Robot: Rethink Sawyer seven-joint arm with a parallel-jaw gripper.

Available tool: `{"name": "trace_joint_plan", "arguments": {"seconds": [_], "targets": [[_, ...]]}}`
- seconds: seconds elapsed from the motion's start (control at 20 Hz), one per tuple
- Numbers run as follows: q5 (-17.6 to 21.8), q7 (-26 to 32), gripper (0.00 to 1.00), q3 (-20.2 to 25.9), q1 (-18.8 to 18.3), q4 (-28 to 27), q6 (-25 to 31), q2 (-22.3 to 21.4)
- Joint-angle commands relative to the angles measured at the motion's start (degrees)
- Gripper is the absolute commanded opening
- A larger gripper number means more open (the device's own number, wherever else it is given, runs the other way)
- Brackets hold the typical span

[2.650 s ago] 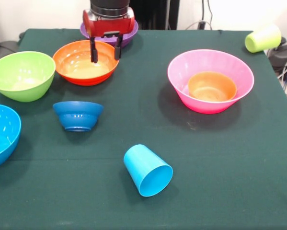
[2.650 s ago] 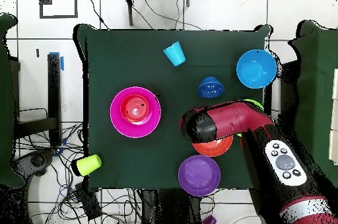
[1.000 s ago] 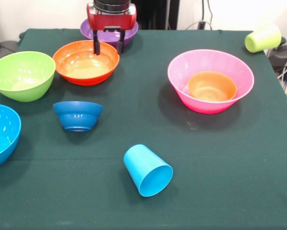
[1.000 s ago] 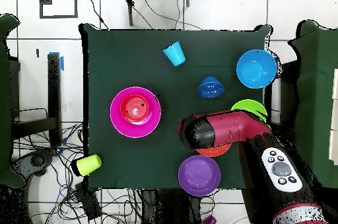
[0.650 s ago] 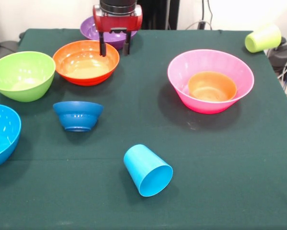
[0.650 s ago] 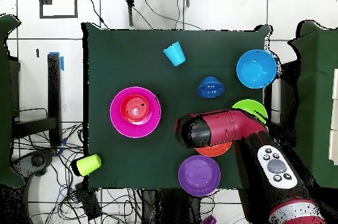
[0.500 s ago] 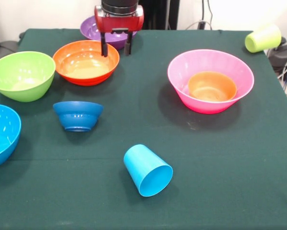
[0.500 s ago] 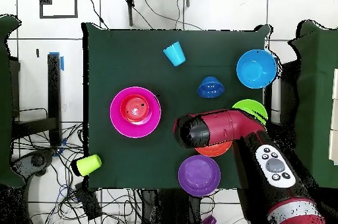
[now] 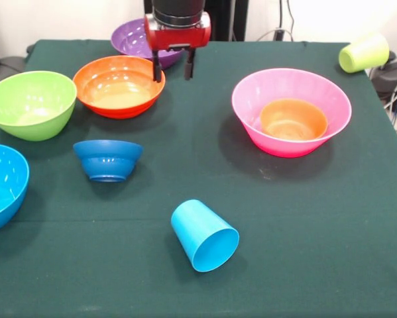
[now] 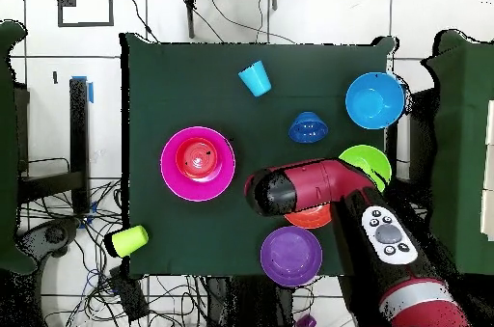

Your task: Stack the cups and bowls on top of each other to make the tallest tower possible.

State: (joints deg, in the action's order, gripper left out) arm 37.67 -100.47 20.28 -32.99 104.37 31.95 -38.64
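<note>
My gripper (image 9: 173, 73) is open and empty, hanging just right of the large orange bowl's (image 9: 118, 86) rim, in front of the purple bowl (image 9: 128, 38). The large pink bowl (image 9: 291, 112) holds the small orange bowl (image 9: 293, 118). The lime green bowl (image 9: 30, 104), sky blue bowl (image 9: 2, 185) and small dark blue bowl (image 9: 108, 159) stand at the left. The sky blue cup (image 9: 204, 235) lies on its side near the front. The yellow-green cup (image 9: 364, 53) lies at the far right corner. In the overhead view the arm (image 10: 318, 186) covers most of the orange bowl.
The green cloth-covered table (image 9: 284, 218) ends at its right edge close to the yellow-green cup. Cables and dark gear (image 9: 394, 79) lie beyond that edge.
My gripper has moved right, from over the orange bowl's far side to just past its right rim. It stays open and empty. Nothing else moved.
</note>
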Motion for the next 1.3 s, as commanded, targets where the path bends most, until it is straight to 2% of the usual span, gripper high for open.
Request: {"name": "trace_joint_plan", "arguments": {"seconds": [0.05,0.3,0.8,1.3], "targets": [[2.63,-1.67,1.00,-0.46,2.55,-0.64,-1.93,3.51],[3.32,-0.80,1.00,-0.78,2.53,-2.34,-2.26,5.38],[2.45,0.61,1.00,-0.57,1.45,-1.00,-1.31,2.88],[3.50,0.24,1.00,-1.46,2.38,-2.43,-2.03,4.49]]}}
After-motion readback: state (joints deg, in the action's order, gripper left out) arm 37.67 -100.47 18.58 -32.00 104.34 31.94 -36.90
